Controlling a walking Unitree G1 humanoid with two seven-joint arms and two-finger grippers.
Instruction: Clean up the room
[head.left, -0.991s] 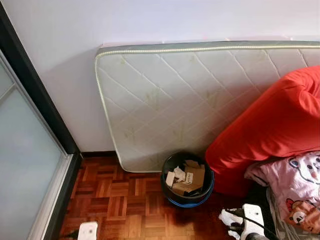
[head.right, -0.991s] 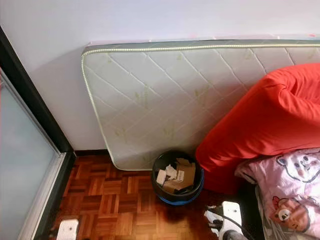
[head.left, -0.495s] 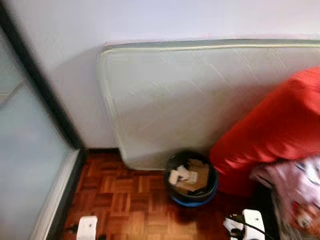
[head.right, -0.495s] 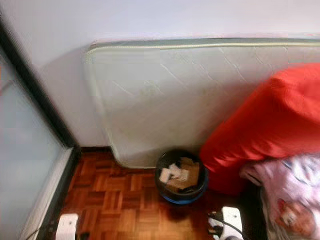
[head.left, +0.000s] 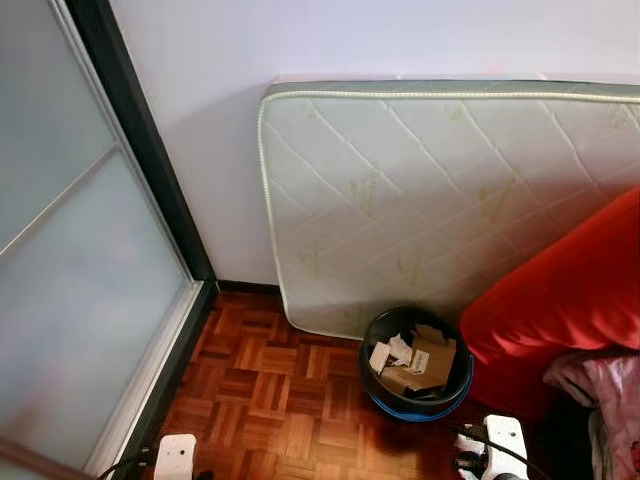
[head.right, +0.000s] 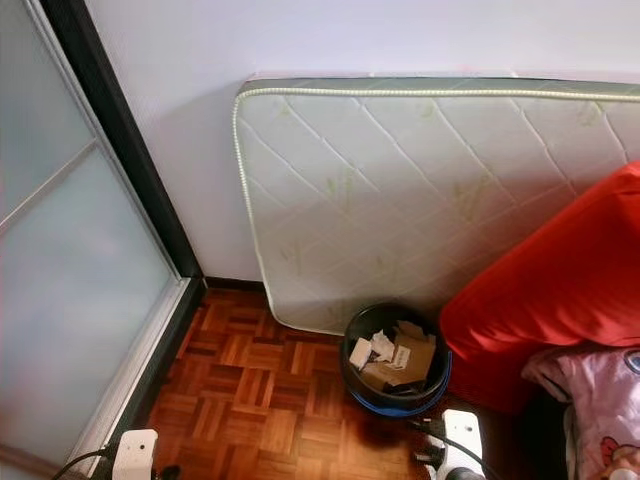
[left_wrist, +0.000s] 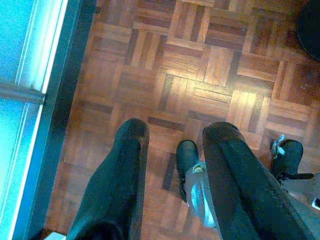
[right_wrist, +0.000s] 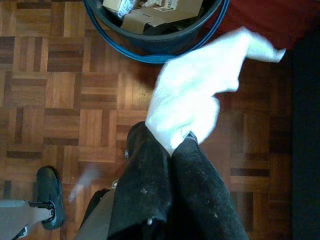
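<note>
The right gripper (right_wrist: 170, 145) had its fingers clenched on a white tissue (right_wrist: 200, 95). The bin (right_wrist: 160, 30), already holding cardboard scraps, stood on the floor just ahead of those fingers, nearer this arm. The left gripper (left_wrist: 172, 165) hung released, holding nothing.

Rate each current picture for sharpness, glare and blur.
Both eye views are sharp, evenly lit, with crisp quilting on the mattress. The left wrist view is bluish, with bright glare on the floor. In the right wrist view the white tissue is overexposed and smeared, clamped in the right end effector.
</note>
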